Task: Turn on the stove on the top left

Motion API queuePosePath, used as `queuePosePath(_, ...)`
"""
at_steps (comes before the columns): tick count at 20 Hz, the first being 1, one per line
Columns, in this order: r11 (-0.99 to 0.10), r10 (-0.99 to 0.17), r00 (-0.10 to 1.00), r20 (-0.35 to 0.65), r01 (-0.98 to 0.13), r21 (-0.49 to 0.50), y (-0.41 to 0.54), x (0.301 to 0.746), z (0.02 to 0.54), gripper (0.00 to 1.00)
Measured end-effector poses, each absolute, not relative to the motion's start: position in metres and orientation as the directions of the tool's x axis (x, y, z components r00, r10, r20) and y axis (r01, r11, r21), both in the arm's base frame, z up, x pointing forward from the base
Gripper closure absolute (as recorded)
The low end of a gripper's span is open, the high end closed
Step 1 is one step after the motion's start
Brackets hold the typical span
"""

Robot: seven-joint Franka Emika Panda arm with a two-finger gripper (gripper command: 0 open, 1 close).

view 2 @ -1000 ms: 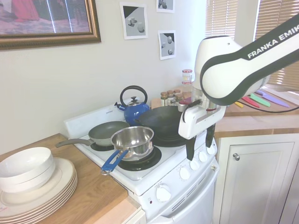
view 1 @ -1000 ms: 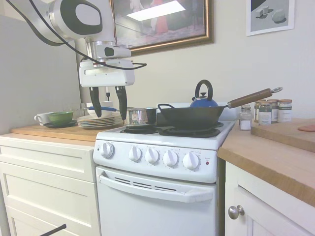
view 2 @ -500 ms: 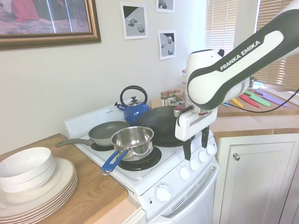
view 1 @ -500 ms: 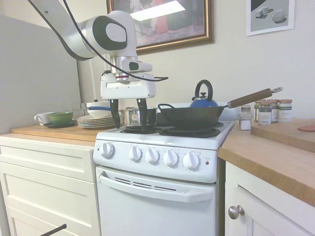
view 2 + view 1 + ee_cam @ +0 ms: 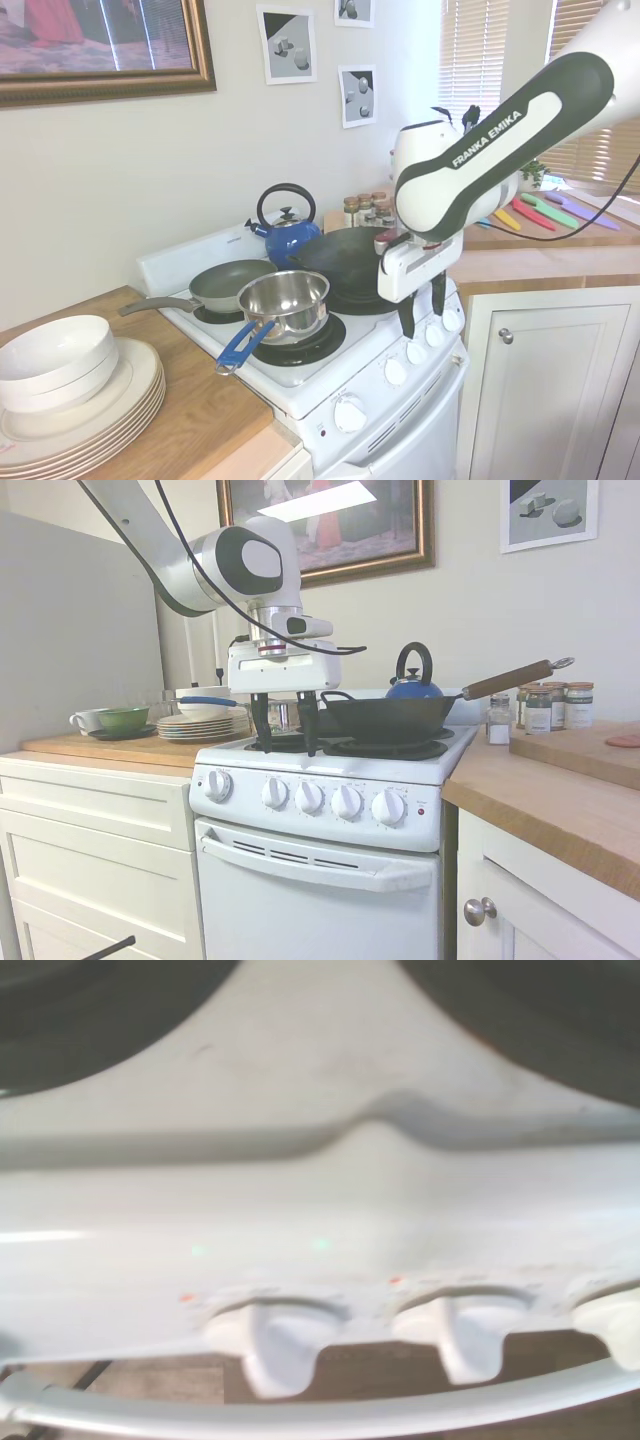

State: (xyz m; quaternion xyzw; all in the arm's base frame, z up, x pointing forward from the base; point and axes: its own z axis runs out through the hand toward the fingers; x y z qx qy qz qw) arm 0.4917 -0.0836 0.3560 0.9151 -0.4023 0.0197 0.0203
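Observation:
The stove [image 5: 320, 910] is a narrow white range with five round knobs [image 5: 309, 797] and a small red light [image 5: 421, 811] on its front panel. My gripper [image 5: 286, 748] hangs open, fingers pointing down, just above the stove's front edge, over the second and third knobs from the left. From the other side the gripper [image 5: 423, 325] stands over the knobs [image 5: 417, 352], not touching them. The wrist view shows two knobs [image 5: 275, 1345] close below, a third at the edge, and the oven handle [image 5: 300, 1415].
On the burners sit a steel saucepan [image 5: 285, 300] with a blue handle, a grey frying pan [image 5: 230, 282], a black wok [image 5: 390, 718] with a long wooden handle, and a blue kettle [image 5: 415, 680]. Stacked plates [image 5: 70, 400] lie on the left counter, spice jars [image 5: 545, 708] on the right.
The arm has swung from above the stove's left edge toward its middle and lowered. The open gripper now hangs just over the front edge and knobs.

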Motion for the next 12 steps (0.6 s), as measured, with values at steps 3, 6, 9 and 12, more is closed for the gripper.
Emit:
queuePosePath(3,-0.669,-0.741,0.669,0.061,-0.743,0.022,-0.091,0.494,0.346,1.00)
queuePosePath(6,-0.667,-0.743,0.666,0.064,-0.745,0.023,-0.095,0.497,0.333,1.00)
queuePosePath(9,-0.662,-0.746,0.662,0.065,-0.749,0.026,-0.097,0.500,0.324,1.00)
queuePosePath(12,-0.652,-0.754,0.652,0.079,-0.757,0.037,-0.099,0.502,0.320,1.00)
